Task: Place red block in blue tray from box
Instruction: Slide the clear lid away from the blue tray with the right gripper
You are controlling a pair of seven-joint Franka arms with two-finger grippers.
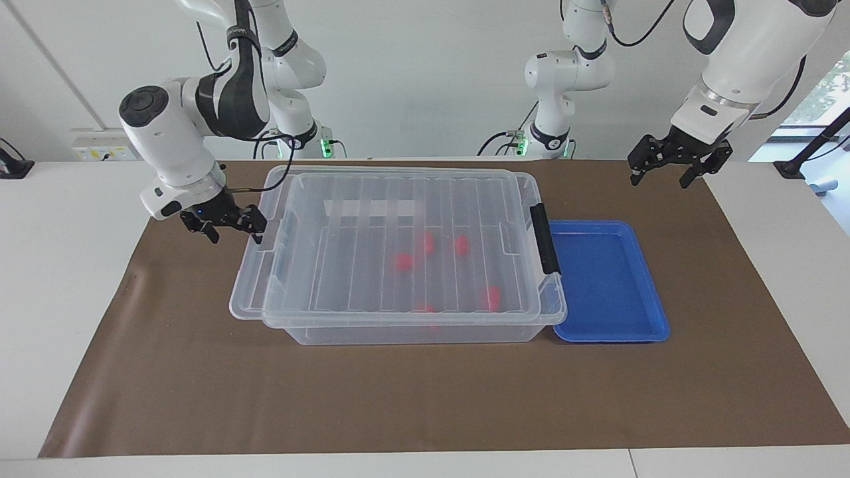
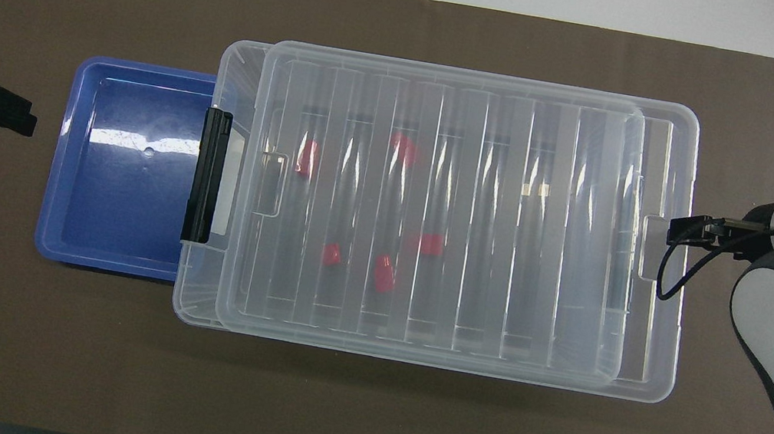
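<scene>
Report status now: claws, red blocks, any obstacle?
Left claw open, waiting. Right claw at box end. Five red blocks inside; lid shifted but covering. Blue tray empty.

Right gripper [image 1: 224, 222]: low, wrist bent downward, arm entering from 11 o'clock in the facing view, jaws parted. Left gripper [image 1: 667, 166]: raised at 2 o'clock, jaws spread.

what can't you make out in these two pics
- Red blocks in the box: blurred by the ribbed lid in both views; exact shapes unclear.
- Right gripper: in the facing view, at the lid's end, contact with it unclear; overhead, partly hidden by its own cable.
- Left gripper: overhead, cut off by the picture's edge beside the blue tray.
</scene>
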